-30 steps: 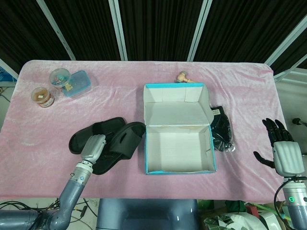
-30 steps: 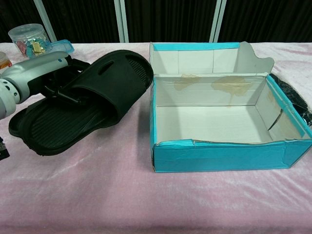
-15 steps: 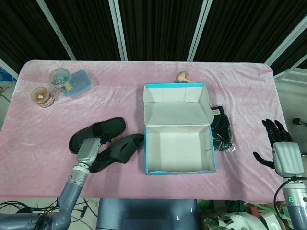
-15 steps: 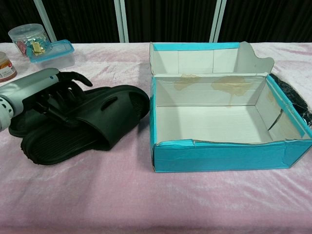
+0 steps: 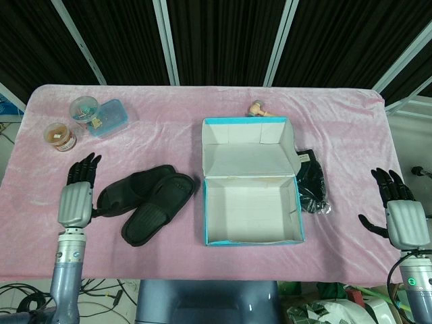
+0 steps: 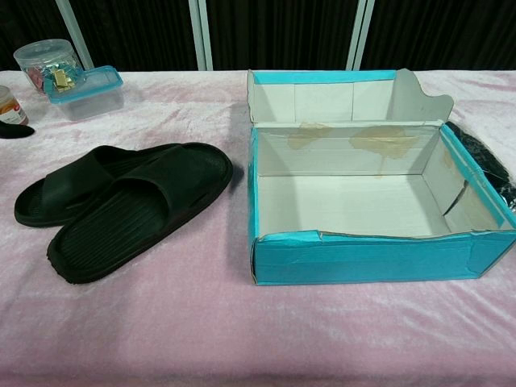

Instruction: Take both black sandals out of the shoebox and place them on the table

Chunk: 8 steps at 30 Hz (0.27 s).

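With both sandals (image 5: pixel 150 206) flat beside the shoebox (image 5: pixel 251 182) and my left hand (image 5: pixel 75 198) and right hand (image 5: pixel 401 216) spread empty, I mainly risk clipping a sandal while retracting.

Both sandals (image 5: pixel 150 205) side by side on table (image 5: pixel 223 101), just left of open shoebox (image 5: pixel 251 185); containers (image 5: pixel 91 116) behind.

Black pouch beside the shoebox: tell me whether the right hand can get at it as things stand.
Probably yes. The black pouch lies uncovered on the table right of the shoebox, and the right hand is open on that side with nothing between.
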Tool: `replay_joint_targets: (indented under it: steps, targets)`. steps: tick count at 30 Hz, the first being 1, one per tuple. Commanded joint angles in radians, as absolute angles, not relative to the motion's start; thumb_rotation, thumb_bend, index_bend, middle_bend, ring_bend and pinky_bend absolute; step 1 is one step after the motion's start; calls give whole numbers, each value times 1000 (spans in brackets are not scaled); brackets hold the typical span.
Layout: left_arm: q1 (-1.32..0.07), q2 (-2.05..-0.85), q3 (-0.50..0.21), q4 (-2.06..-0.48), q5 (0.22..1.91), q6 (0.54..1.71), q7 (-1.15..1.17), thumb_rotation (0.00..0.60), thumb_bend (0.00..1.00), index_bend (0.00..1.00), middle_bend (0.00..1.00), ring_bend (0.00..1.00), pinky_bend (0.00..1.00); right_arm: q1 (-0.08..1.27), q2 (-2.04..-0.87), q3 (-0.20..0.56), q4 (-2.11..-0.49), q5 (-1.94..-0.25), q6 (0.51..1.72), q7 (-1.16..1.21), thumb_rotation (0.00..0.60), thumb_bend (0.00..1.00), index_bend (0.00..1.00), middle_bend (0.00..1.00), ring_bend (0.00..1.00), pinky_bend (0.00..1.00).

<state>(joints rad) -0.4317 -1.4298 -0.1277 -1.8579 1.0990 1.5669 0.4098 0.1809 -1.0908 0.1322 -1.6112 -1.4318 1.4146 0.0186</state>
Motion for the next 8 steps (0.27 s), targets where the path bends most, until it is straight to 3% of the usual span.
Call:
replay_joint_targets:
  steps: [1, 8]
  targets:
    - [-364, -1296, -78, -1939, 1132, 1585, 439, 600, 0, 0, 0, 0, 0, 178, -1090, 134, -1605, -1419, 1412, 10, 600, 104, 0, 65, 11, 199]
    - [-259, -1198, 0, -1966, 1231, 1641, 379, 600, 0, 0, 12, 0, 0, 163, -1101, 140, -1601, -1386, 1429, -32, 600, 105, 0, 59, 0, 190]
